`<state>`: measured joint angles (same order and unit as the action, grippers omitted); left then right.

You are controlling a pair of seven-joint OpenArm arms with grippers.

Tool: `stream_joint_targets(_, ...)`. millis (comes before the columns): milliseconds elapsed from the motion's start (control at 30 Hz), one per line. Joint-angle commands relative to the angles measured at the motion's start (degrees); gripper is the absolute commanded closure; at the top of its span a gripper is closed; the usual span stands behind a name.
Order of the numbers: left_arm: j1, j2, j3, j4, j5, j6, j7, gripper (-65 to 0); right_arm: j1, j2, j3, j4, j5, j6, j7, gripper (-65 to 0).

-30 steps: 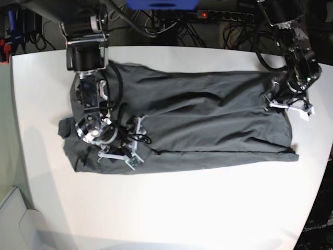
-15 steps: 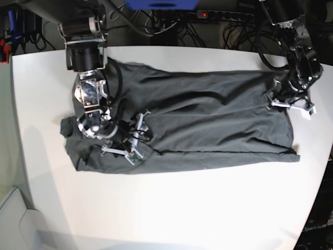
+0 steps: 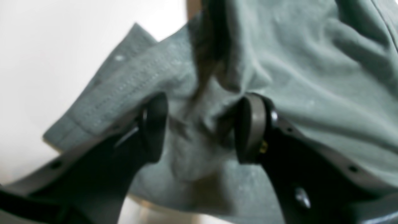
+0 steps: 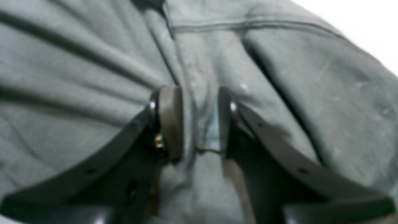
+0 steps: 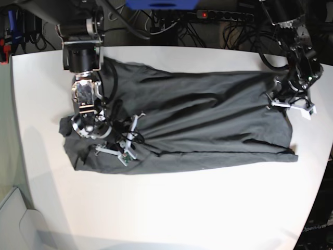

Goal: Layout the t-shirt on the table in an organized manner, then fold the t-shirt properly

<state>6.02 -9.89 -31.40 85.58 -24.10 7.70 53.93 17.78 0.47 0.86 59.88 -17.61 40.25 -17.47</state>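
Observation:
The dark grey t-shirt (image 5: 208,114) lies spread lengthwise across the white table (image 5: 182,208), with long creases along it. My right gripper (image 5: 130,140) presses on the shirt's left part. In the right wrist view this gripper (image 4: 196,124) pinches a raised ridge of the t-shirt (image 4: 77,93), and wrinkles fan out from the pinch. My left gripper (image 5: 290,108) sits at the shirt's right end. Seen from the left wrist, that gripper (image 3: 202,127) has bunched t-shirt cloth (image 3: 311,77) near a stitched hem between its fingers, with bare table (image 3: 46,46) beside it.
A power strip (image 5: 223,15) and tangled cables run behind the table's far edge. The table's curved right edge passes close to the left arm. A pale grey object (image 5: 10,219) sits off the table's lower left corner.
My right gripper's jaws have narrowed onto a fold of cloth, and that arm has shifted slightly left. The left arm and the shirt's right end have not moved.

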Motion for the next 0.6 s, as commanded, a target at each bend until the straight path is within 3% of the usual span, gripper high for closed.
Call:
stream_joint_targets(0,0.26,-0.97,-0.21,-0.09,1.02,1.04,1.76,-34.3,1.25,0.28,0.06,0.47,-0.81,-0.25,0.82,-14.8)
stream_joint_targets(100,0.26,-1.32,-0.21,-0.17,1.02,1.04,1.76,-34.3,0.99,0.37,0.06,0.56,-0.9,-0.25,3.63,-13.5)
stream_joint_targets(567,1.76,-2.46,0.14,-3.95,1.02,1.04,-3.16,-34.3,0.9,1.24,0.24,8.47,-0.72,-0.25,3.54,-13.3)
